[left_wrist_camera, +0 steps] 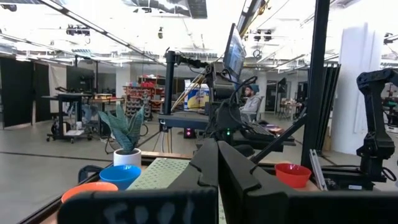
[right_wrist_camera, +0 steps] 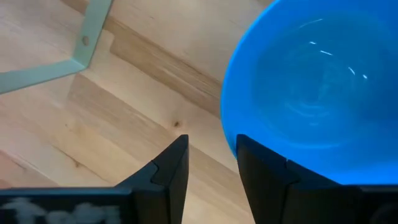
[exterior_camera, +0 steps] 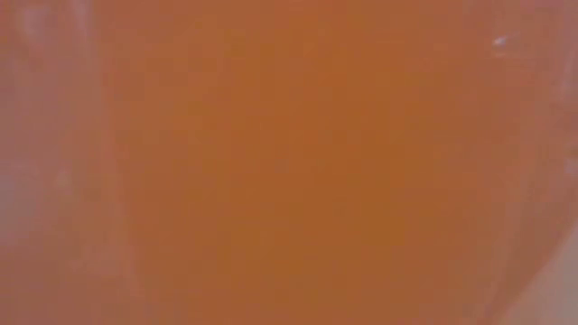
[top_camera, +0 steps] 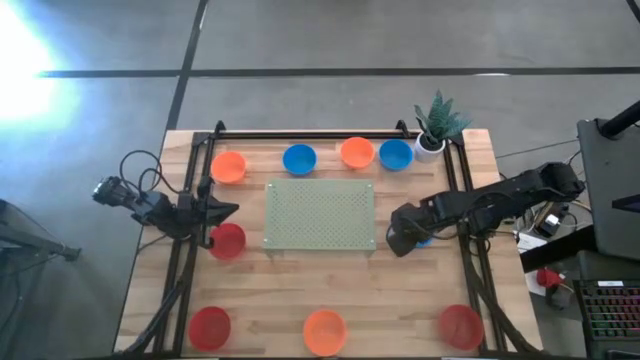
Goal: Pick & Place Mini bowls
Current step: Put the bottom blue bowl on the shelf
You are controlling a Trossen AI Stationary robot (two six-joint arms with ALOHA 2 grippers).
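Glossy blue mini bowl (right_wrist_camera: 314, 93), round, shallow, upright

A robotics lab or workshop in a large open industrial hall; the wooden table (top_camera: 330, 290) stands on a bare grey concrete floor (top_camera: 300, 40) marked with dark lines; a black metal frame (top_camera: 320, 133) is bolted around the table's edges, carrying two dark robot arms; beyond the table, the left wrist view shows an exposed ceiling with ducts and strip lights (left_wrist_camera: 124, 25), a monitor on a stand (left_wrist_camera: 233, 53), a person seated at a desk (left_wrist_camera: 250, 102), carts and shelving with equipment (left_wrist_camera: 74, 112) farther back; beside the table, cables and electronics (top_camera: 560, 250) lie on a side bench.
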